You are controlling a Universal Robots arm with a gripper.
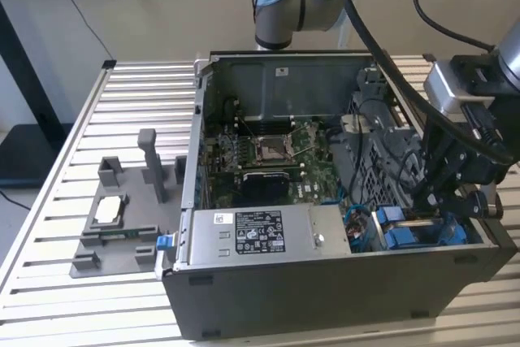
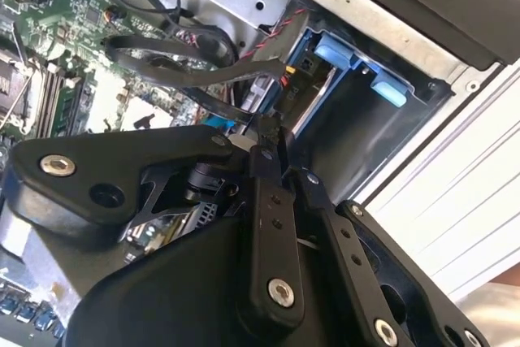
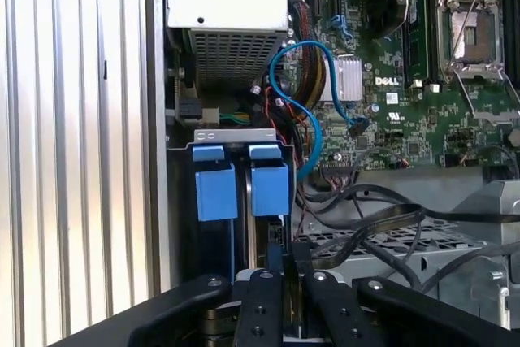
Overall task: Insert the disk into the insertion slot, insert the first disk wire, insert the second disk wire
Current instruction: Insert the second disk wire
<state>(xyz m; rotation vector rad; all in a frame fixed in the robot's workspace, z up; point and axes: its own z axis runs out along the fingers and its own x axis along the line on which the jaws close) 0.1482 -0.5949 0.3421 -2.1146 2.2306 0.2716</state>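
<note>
1. The step in hand is judged to be one of the wire insertions. In the first wrist view two blue-framed carriers [image 3: 240, 184] are seen seated side by side in the drive bay [image 3: 180, 201], left of centre in the frame, so the disk appears to be already in the insertion slot.
2. In the exterior view the same bay [image 1: 418, 233] is seen at the lower right of the open computer case [image 1: 325, 294], with the blue tabs showing just above the case's front wall.
3. The gripper [image 3: 284, 270] is seen at the bottom centre of the first wrist view, its two black fingers pressed close together on a thin dark piece, judged to be a wire connector; what exactly is pinched cannot be told.
4. In the second wrist view the fingertips [image 2: 272, 140] are seen at mid-frame, touching or just beside a flat black cable [image 2: 187, 71] that runs toward the blue tabs [image 2: 357, 67] at the upper right.
5. The next move is judged to call for the connector to be lined up squarely with the socket at the rear of the disk and pressed straight in, with the loose black cables and the blue data cable [image 3: 309, 111] kept out of the way.
6. The arm is seen in the exterior view reaching down from the upper right, its wrist [image 1: 459, 148] bent over the case's right end and the gripper pointed downward into the bay.
</note>
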